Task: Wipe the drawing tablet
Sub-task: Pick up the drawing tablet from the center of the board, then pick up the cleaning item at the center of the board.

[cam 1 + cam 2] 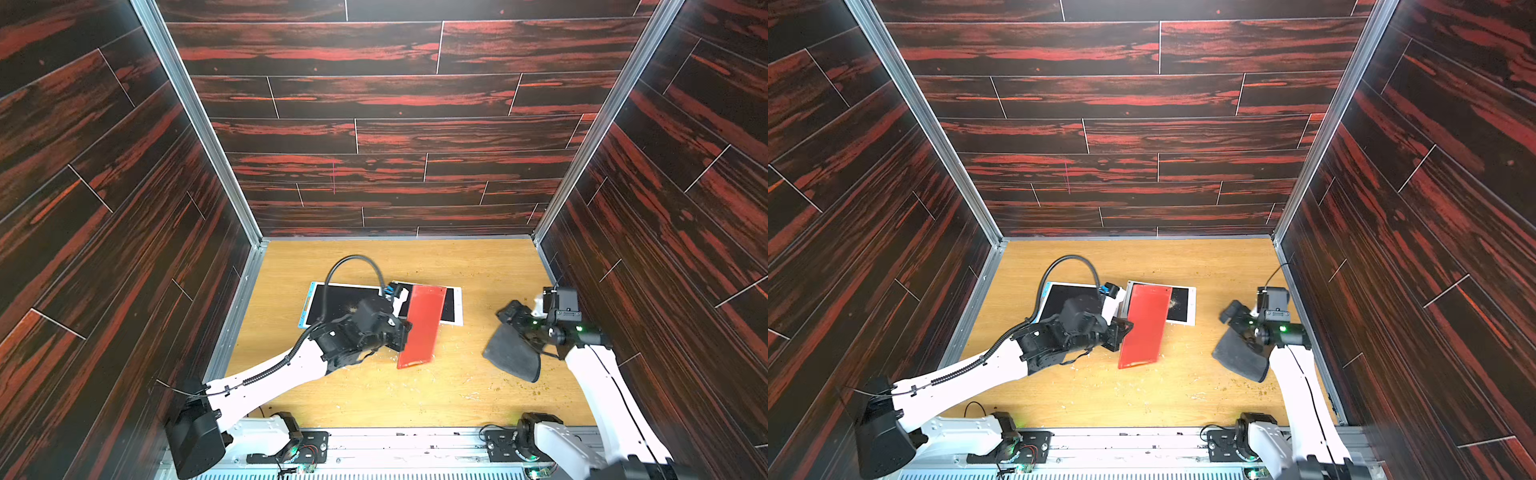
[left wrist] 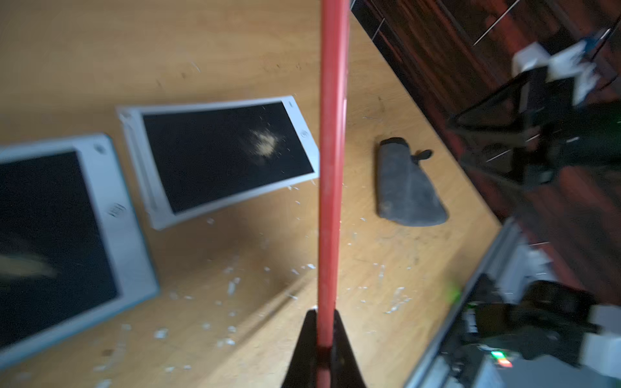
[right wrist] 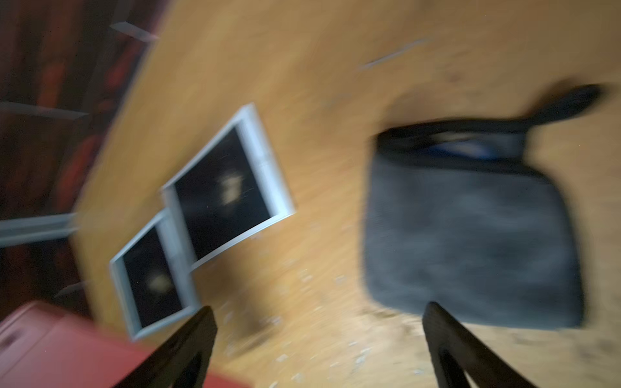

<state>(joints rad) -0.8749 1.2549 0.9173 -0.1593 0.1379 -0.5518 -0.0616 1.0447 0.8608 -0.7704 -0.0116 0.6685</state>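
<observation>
Drawing tablet [image 2: 215,161], dusty, lies left of right gripper [image 3: 319,307], jaws apart by grey mitt [image 3: 470,235]; left gripper [image 2: 325,314], nearer, clamps red board [image 2: 332,134].

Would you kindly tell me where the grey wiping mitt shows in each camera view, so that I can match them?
In a top view: grey mitt, right of the red board.
In a top view: grey mitt, likewise right of the red board.
Left wrist: grey mitt, beyond the edge of the red board.
Right wrist: grey mitt, blurred, ahead of the open right gripper.
Shared landmark: the red board, in all four.
</observation>
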